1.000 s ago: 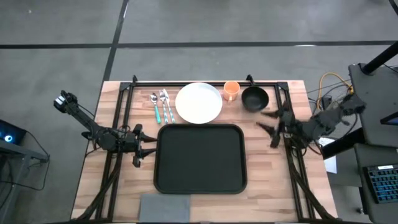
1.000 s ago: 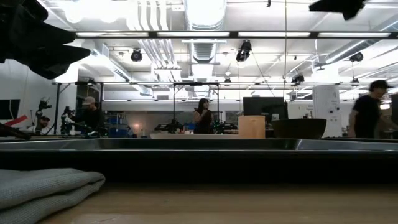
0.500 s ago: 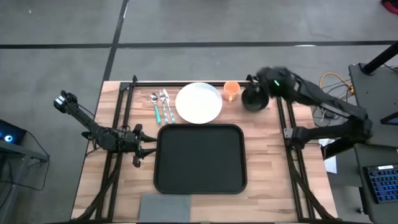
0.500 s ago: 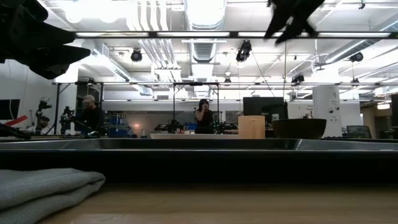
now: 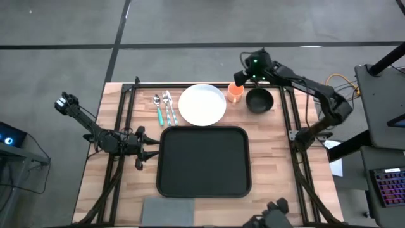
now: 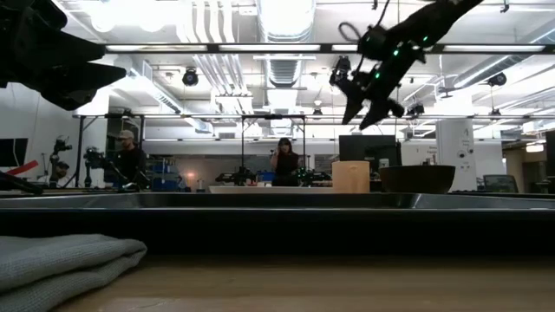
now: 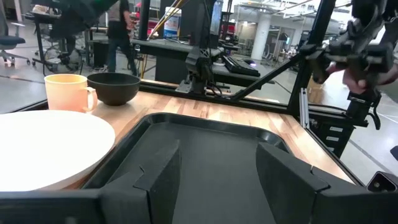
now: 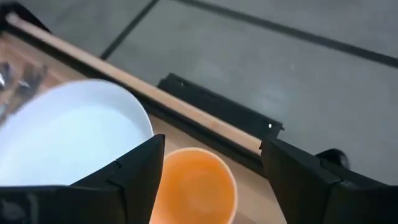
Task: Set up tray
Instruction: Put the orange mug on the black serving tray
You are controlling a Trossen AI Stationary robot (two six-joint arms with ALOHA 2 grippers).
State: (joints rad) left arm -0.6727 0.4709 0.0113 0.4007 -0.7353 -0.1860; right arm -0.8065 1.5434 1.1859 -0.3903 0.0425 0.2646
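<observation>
My left gripper [image 5: 140, 152] hovers well above the table at the tray's left edge, just beside the rim, fingers spread with nothing between them; in its wrist view the two dark fingers [image 7: 158, 171] frame the tray's floor. My right gripper [image 5: 243, 75] hangs in the air over the back of the table, above the orange cup [image 5: 235, 92], jaws wide apart and holding nothing; its wrist view looks down into the cup [image 8: 194, 186] between the fingers.

The tray [image 5: 204, 162] lies flat in the middle of the wooden table [image 5: 272, 158], empty, its sides square to the table edges. It is oblong from above; the long axis runs left to right.

Left to right along the back: a teal-handled spoon [image 5: 158, 107], a fork [image 5: 168, 106], the white plate [image 5: 202, 104] just behind the tray's far rim, the orange cup, then a black bowl [image 5: 259, 100]. A folded grey napkin [image 5: 168, 206] rests at the front edge, near the tray's front left corner.

The low view looks past the napkin [image 6: 61, 260] and tray rim [image 6: 277, 201] into a bright workshop with ceiling ducts; one person stands at the left, another near the centre.
</observation>
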